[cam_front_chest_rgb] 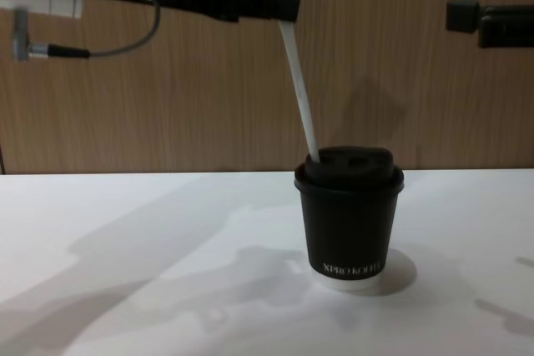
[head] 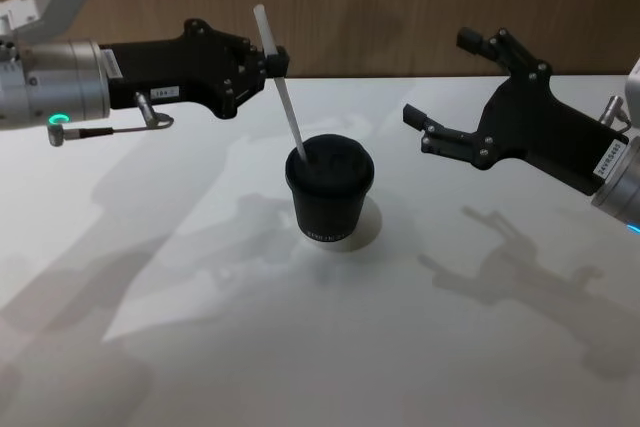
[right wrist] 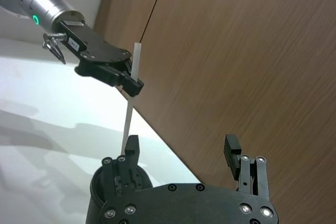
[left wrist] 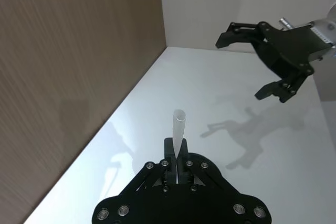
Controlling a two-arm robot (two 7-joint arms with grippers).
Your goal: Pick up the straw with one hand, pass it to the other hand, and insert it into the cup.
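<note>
Cup (head: pixel 330 193) upright mid-table (head: pixel 200 347), straw (head: pixel 285 97) tip in its lid.
Left gripper (head: pixel 276 63), at upper left above the table, pinches the tilted straw near its top end; the lower end meets the lid's left edge. Right gripper (head: pixel 448 87) hangs spread and holding nothing, well apart to the cup's right.
</note>
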